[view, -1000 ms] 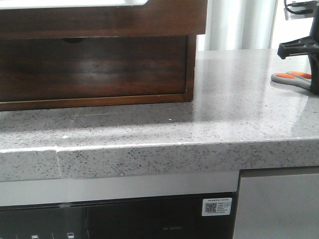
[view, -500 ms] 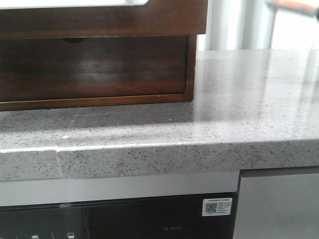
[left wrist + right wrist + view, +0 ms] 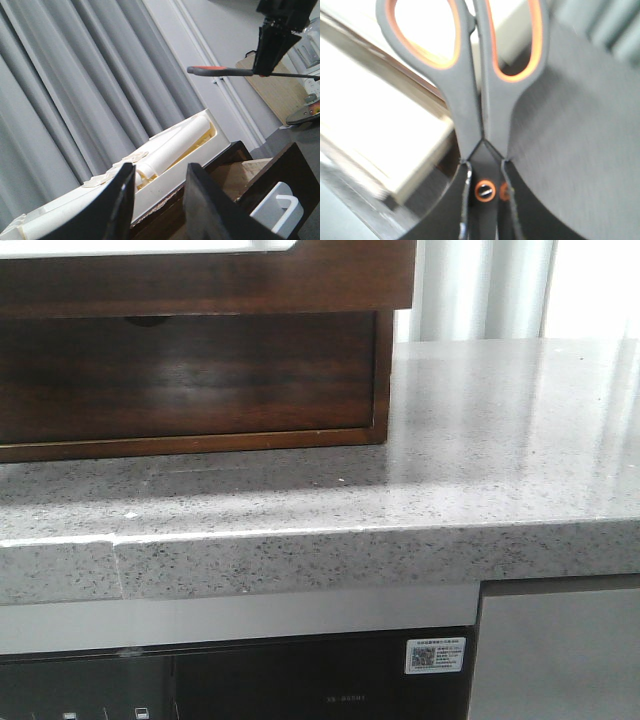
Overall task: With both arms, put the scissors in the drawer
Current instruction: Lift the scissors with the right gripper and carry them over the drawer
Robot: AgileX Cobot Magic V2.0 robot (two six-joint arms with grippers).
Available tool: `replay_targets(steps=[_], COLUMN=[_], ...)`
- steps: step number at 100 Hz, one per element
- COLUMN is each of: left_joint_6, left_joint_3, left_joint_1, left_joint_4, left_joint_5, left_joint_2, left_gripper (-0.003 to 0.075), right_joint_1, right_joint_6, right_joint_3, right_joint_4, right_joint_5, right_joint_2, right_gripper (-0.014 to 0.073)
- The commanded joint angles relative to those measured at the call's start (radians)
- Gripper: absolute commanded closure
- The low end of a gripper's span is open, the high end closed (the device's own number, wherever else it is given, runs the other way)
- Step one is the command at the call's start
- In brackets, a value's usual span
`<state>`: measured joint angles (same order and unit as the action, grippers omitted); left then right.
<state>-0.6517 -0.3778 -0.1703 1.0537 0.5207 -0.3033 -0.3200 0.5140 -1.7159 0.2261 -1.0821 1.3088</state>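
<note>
The scissors, with grey handles and orange-lined loops, are held in my right gripper, which is shut on them near the pivot screw, loops pointing away. In the left wrist view the right gripper hangs in the air holding the scissors edge-on and level, high above the cabinet. My left gripper is open and empty, its black fingers apart in front of the dark wood. The drawer juts out at the cabinet's top, with a pale strip along its top edge. Neither arm shows in the front view.
Below it sits a like drawer with a half-round notch. The speckled grey counter runs to the right. In the left wrist view a white tray holds a white roll, and a white bracket lies beside the wood. Grey curtains hang behind.
A second ago my right gripper was at the scissors on the counter's far right. It has since risen with them out of the front view.
</note>
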Motion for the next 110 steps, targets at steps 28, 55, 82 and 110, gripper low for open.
replay_targets(steps=[28,55,82,110], left_joint_6=[-0.01,-0.01,-0.01,-0.01], left_joint_3=[-0.028,-0.028,-0.028,-0.028], left_joint_1=[-0.008,-0.008,-0.008,-0.008], left_joint_4=[-0.049,-0.049,-0.049,-0.049], left_joint_5=[0.031,0.031,0.031,0.031], left_joint_2=[-0.008,-0.008,-0.008,-0.008], left_gripper=[0.0497,0.0498,0.0498,0.0498], right_joint_1=[-0.252,-0.308,-0.321,-0.323], right_joint_6=[0.155,0.224,0.295,0.295], right_joint_3=[-0.058,-0.058,-0.058,-0.058], right_joint_4=[0.015,0.009,0.009,0.009], right_joint_5=[0.155,0.275,0.329,0.33], right_joint_2=[0.055,0.169,0.247,0.29], right_gripper=[0.0665,0.0665,0.0665,0.0665])
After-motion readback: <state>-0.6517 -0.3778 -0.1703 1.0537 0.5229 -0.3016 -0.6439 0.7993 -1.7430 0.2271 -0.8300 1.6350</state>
